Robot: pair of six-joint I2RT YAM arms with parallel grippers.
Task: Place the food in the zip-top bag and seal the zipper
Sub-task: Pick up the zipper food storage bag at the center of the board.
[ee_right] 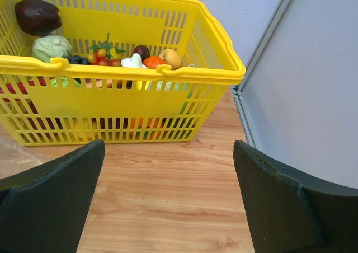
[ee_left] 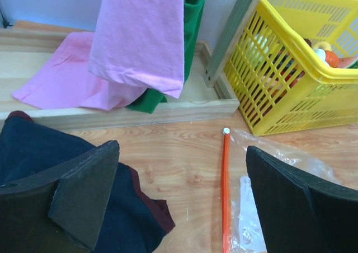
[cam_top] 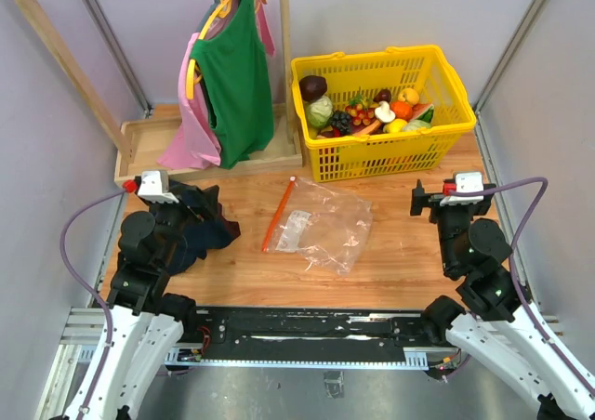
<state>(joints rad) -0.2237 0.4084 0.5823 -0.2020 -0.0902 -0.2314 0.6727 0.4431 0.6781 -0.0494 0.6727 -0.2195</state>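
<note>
Clear plastic zip-top bag is lying empty on the table, zipper along its left edge. The food is sitting in the yellow basket. I am holding my left gripper and right gripper spread, empty. Every step is waiting.

The top camera looks steeply down from high over the near edge, covering the whole table. Both wrist cameras sit well above the table, facing twelve o'clock: the left has the zipper close ahead, the right the basket near at eleven o'clock. All three views share the basket.
</note>
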